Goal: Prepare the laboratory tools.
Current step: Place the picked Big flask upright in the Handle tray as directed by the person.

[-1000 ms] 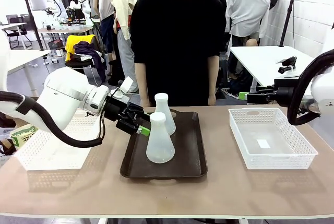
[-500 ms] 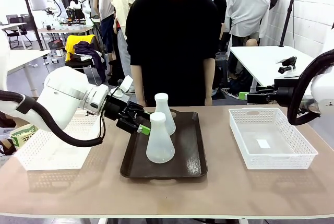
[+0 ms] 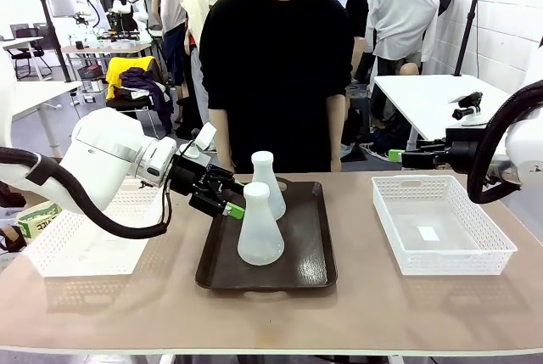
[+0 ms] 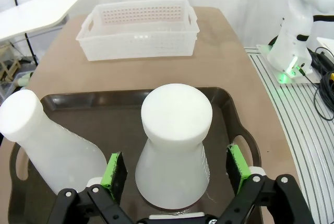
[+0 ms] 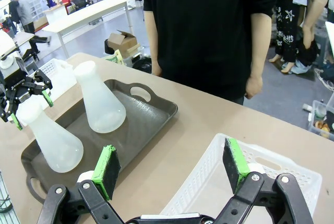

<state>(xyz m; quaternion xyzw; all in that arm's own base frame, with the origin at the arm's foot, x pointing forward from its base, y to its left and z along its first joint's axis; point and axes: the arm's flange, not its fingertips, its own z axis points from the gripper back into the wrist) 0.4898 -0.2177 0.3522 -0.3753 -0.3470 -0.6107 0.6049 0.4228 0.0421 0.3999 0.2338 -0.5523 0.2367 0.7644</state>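
Straddling the near flask point(image 4: 174, 145), the left gripper point(image 4: 176, 171) stands wide open, its green pads point(image 4: 115, 169) on either side of the flask's lower cone with a gap at each side, gripping nothing. The fingers are black and jointed; the pads are flat and matte. In the front view this gripper point(image 3: 227, 200) reaches in from the tray's left edge at the level of the flask's neck.

Both flasks are frosted, translucent white plastic or glass, with broad round bases tapering to short cylindrical necks. Each stands upright on its base, long axis vertical, neck up. The near flask point(image 3: 260, 228) sits near the middle of the tray point(image 3: 310, 249), and the far flask point(image 3: 266, 184) stands just behind it toward the tray's far edge. The tray is dark brown, smooth and rectangular, with rounded corners, a raised rim and cut-out handles; it lies at the middle of the tan table point(image 3: 365, 305).

The right gripper point(image 5: 169, 169) also stands open and empty, hovering over a white lattice basket point(image 3: 443, 225) at the table's right side. A second lattice basket point(image 3: 81, 241) sits at the left edge. A person point(image 3: 277, 67) in a black shirt stands at the far edge.
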